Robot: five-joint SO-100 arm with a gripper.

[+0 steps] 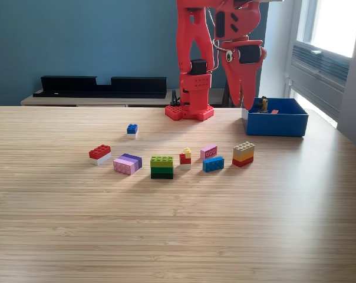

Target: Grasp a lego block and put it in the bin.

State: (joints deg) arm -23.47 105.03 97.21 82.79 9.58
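My red gripper [244, 106] hangs pointing down just off the bin's left end as the exterior view shows it, above the table. Its fingers are partly open and hold nothing. The bright blue bin [276, 125] stands at the back right, with a small yellow-and-black piece [262, 104] and a red piece [274, 111] inside. Several lego blocks lie mid-table: a small blue one [132, 128], a red-and-white one [99, 154], a pink-purple one [127, 163], a green stack [161, 167], a red-yellow bit [185, 157], a pink one [208, 151], a blue one [213, 164] and a tan-yellow-red stack [243, 154].
The arm's red base [190, 112] is fixed at the table's far edge, left of the bin. A long black shelf unit [101, 86] runs along the blue wall behind. A window and radiator [319, 65] fill the right side.
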